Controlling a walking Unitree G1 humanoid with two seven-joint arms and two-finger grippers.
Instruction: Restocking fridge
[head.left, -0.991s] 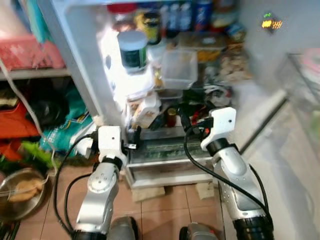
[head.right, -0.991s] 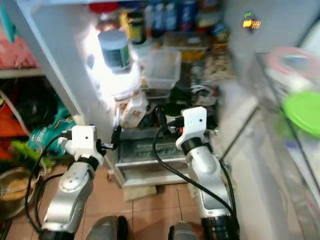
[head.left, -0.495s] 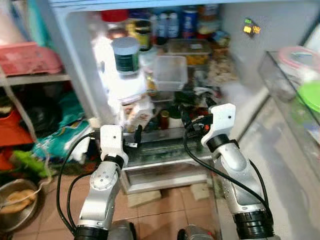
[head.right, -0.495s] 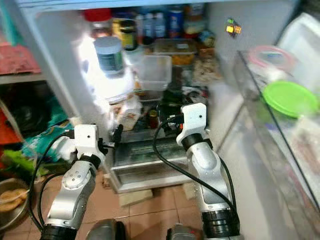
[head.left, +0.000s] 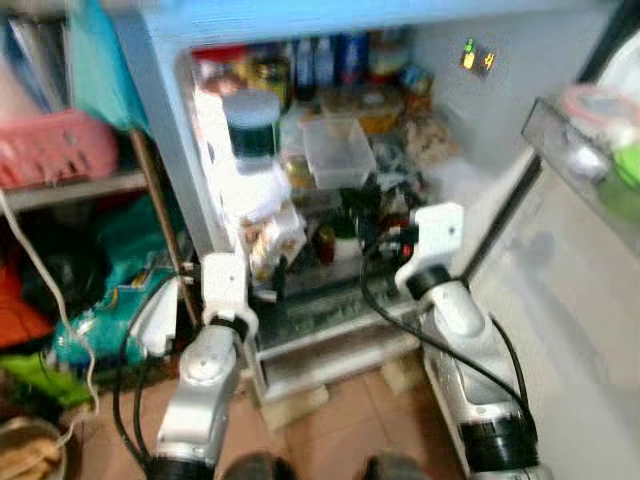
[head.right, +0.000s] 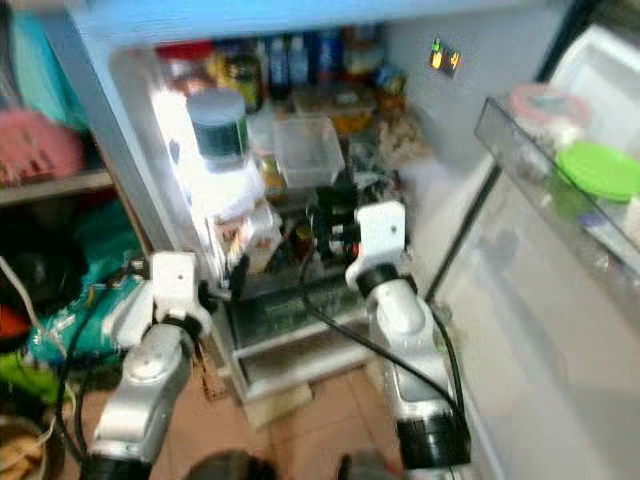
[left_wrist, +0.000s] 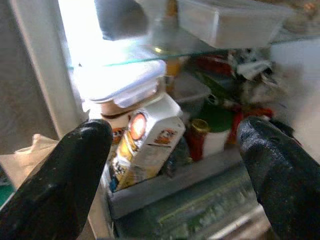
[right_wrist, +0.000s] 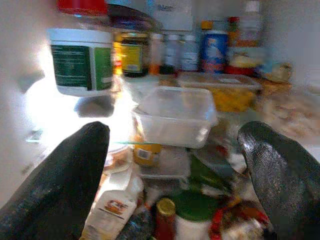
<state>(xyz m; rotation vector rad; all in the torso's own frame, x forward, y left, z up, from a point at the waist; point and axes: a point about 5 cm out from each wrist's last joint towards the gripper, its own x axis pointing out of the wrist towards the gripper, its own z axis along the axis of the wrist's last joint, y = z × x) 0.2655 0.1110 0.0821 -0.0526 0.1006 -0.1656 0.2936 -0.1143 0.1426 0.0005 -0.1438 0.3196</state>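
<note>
The fridge stands open in front of me, its shelves crowded. A white jar with a green label (head.left: 252, 125) and a clear plastic box (head.left: 338, 152) sit on the glass shelf. Below them a white and orange carton (left_wrist: 147, 140) leans beside a gold-lidded bottle (left_wrist: 198, 135), with a stack of lidded tubs (left_wrist: 122, 87) above the carton. My left gripper (head.left: 272, 280) is open just before the lower shelf, facing the carton. My right gripper (head.left: 372, 240) is open a little higher, facing the clear box (right_wrist: 175, 117). Neither holds anything.
The fridge door (head.left: 580, 290) stands open on my right, its rack holding a green-lidded tub (head.right: 598, 168). On my left is a shelf with a pink basket (head.left: 55, 150) and bags below it. A metal bowl (head.left: 25, 458) lies on the tiled floor.
The whole picture has shifted and blurred, so the camera has moved; more of the fridge top and door shows. Both arms keep their pose and both grippers stay open.
</note>
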